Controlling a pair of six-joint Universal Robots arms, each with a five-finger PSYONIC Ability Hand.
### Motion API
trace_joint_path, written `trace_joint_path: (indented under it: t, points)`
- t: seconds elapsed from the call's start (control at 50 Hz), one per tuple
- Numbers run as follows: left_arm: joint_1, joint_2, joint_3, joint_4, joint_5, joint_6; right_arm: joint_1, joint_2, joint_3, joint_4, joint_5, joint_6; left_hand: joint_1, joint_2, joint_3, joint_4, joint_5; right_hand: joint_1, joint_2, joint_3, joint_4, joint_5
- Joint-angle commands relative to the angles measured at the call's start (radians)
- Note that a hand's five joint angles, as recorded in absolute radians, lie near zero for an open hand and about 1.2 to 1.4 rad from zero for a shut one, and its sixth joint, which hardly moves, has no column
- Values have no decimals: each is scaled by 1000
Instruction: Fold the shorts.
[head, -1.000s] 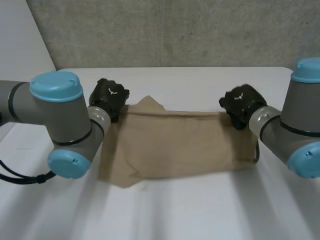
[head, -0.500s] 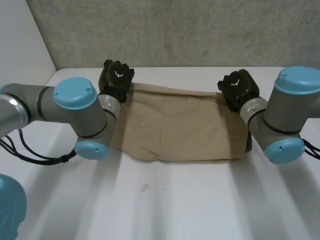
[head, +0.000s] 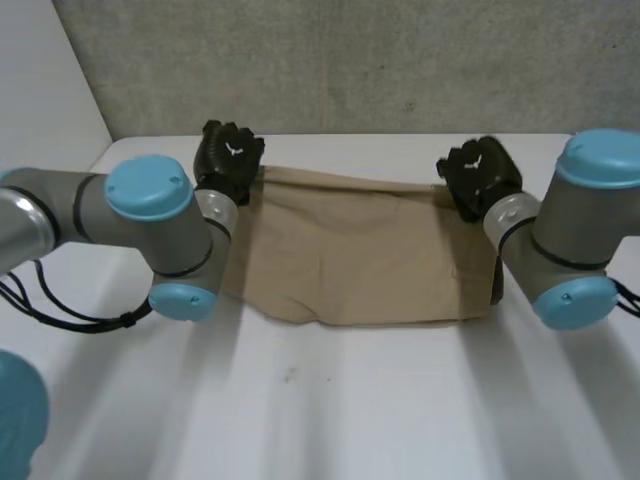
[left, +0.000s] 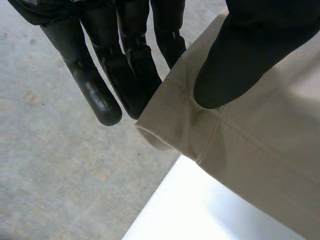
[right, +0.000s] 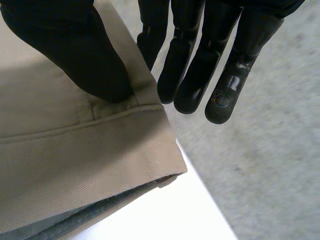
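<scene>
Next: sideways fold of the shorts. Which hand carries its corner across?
Near even: left hand and right hand each pinch a far corner of the shorts, thumb on top. Slight lean right: the left arm covers the cloth's left edge in the head view, crowding that side.

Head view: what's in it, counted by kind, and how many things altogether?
arms: 2 (left arm, right arm)
hands: 2 (left hand, right hand)
shorts: 1
table: 1
total: 6
</scene>
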Motion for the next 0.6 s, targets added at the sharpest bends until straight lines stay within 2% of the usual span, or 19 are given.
trace_joint_path:
  t: [0.02, 0.08, 0.16, 0.22, 0.36, 0.48, 0.6]
  points:
    - [-14, 225, -91, 2, -40, -25, 0, -215, 50, 2, 3, 109, 270, 198, 206, 193, 247, 414, 221, 220, 205, 232]
    - [-20, 329, -121, 4, -40, -56, -4, -323, 53, 8, -2, 178, 270, 198, 206, 193, 247, 414, 221, 220, 205, 232]
    - [-20, 513, -154, -3, -47, -156, -10, -487, 53, 20, -5, 238, 270, 198, 206, 193, 247, 414, 221, 220, 205, 232]
    - [-20, 614, -165, -10, -45, -199, -12, -584, 53, 49, -6, 245, 270, 198, 206, 193, 247, 414, 221, 220, 205, 232]
    - [-23, 808, -193, -24, -45, -220, 2, -672, 21, 156, -9, 244, 270, 198, 206, 193, 247, 414, 221, 220, 205, 232]
    - [-35, 961, -191, -30, -45, -220, -10, -815, -4, 184, -6, 242, 270, 198, 206, 193, 247, 414, 221, 220, 205, 232]
    - [-40, 1043, -191, -49, -44, -220, -12, -836, -30, 250, -11, 242, 270, 198, 206, 193, 247, 414, 221, 220, 205, 232]
